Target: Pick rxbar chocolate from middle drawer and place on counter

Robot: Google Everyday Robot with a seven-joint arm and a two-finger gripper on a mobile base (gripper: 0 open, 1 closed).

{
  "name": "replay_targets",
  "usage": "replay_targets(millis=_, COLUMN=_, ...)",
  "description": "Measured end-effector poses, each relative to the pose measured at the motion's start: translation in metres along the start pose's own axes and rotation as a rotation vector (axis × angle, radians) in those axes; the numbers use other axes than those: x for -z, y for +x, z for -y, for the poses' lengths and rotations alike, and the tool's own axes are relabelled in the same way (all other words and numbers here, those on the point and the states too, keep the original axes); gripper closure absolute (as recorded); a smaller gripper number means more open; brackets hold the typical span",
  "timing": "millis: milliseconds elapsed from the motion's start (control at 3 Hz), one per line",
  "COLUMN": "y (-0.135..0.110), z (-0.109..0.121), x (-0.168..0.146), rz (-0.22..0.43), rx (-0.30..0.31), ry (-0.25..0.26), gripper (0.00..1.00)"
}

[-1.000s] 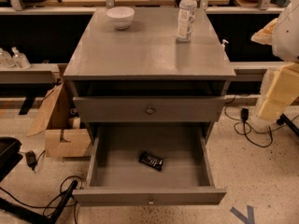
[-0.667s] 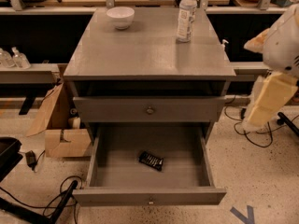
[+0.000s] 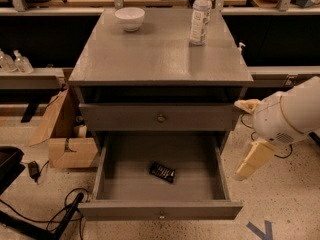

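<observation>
the middle drawer (image 3: 160,209) stands pulled fully open nearest the camera, its small knob at the front edge. the rxbar chocolate (image 3: 162,172) lies flat on the drawer's grey floor, a little forward of centre and turned at a slant, touching none of the walls. my pincer (image 3: 252,136) hangs outside the drawer, off its right side and above floor level, well apart from the bar; it is fully open. above the open drawer sits a closed drawer front (image 3: 161,118). on the counter (image 3: 150,59) a water bottle (image 3: 200,16) stands upright at the back right and a white bowl (image 3: 130,19) at the back left.
</observation>
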State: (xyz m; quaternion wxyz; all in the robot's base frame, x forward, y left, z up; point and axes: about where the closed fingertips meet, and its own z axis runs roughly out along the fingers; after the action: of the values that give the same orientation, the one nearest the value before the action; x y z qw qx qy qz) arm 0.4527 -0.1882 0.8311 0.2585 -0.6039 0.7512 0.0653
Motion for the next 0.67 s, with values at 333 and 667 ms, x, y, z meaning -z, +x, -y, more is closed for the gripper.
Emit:
replay_targets(millis=333, y=0.016, z=0.01, x=-0.056, rz=0.165, rx=0.016, ry=0.045, gripper=0.0)
replay_targets(millis=667, y=0.022, z=0.047, x=-0.079, rz=0.236, rx=0.055, ry=0.154, gripper=0.0)
